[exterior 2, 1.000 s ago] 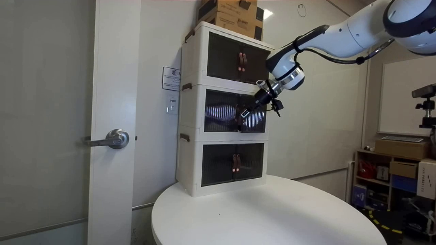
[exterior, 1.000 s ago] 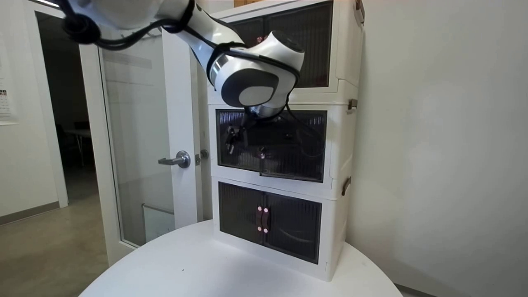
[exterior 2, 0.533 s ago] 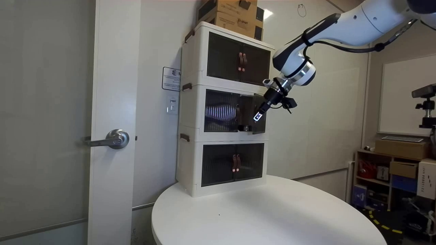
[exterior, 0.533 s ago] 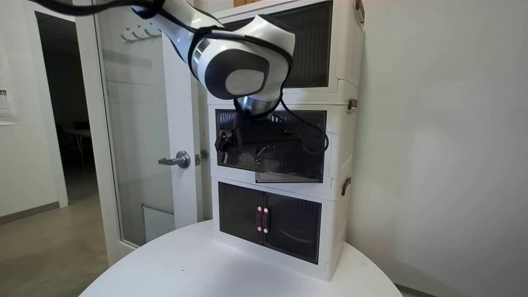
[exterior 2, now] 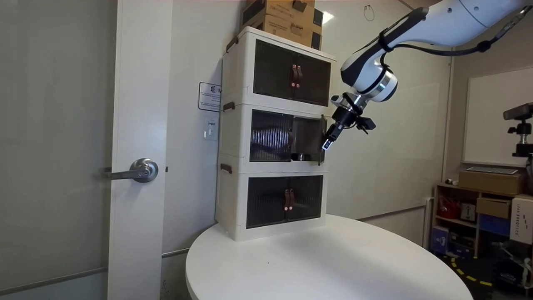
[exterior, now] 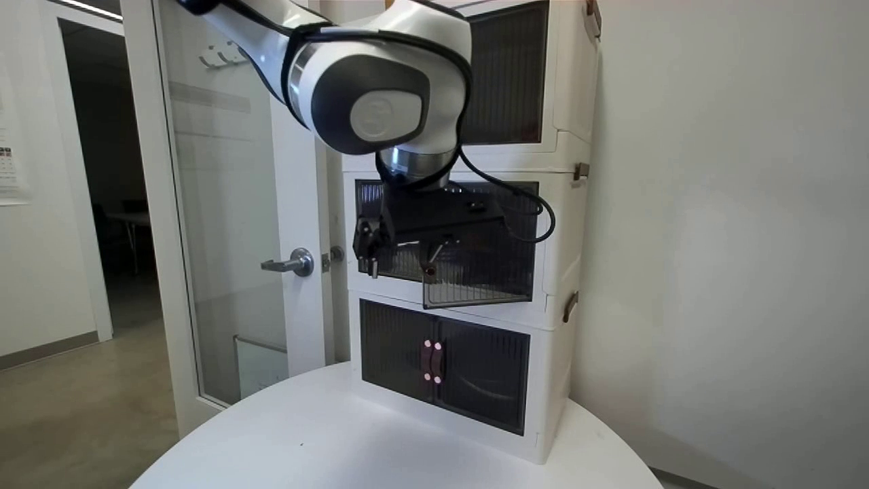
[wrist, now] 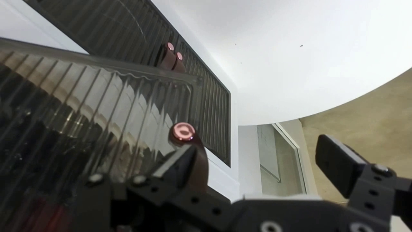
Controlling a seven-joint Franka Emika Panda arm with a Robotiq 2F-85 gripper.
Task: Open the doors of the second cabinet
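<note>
The second cabinet is the white middle tier [exterior 2: 287, 167] [exterior: 560, 238]. Its right-hand dark see-through door [exterior 2: 322, 139] stands swung out, nearly edge-on in that exterior view; it also shows in an exterior view [exterior: 489, 285] and in the wrist view [wrist: 138, 106]. The left-hand door [exterior 2: 270, 135] is shut. My gripper [exterior 2: 327, 144] [wrist: 257, 153] is open at the open door's free edge. One finger lies against the reddish-brown strap handle [wrist: 198, 170], seemingly inside its loop; the other finger is apart in free air. A small dark and silver item [exterior 2: 300, 157] sits inside.
The matching top tier [exterior 2: 291, 102] and bottom tier [exterior 2: 241, 204] have shut doors. The stack stands on a round white table [exterior 2: 333, 258], with cardboard boxes [exterior 2: 287, 25] on top. A glass room door with a lever handle [exterior: 292, 263] stands beside it.
The right-hand door of the middle tier has swung outward from slightly ajar to wide open. My gripper has moved with its handle, away from the cabinet front. The left-hand door has not moved.
</note>
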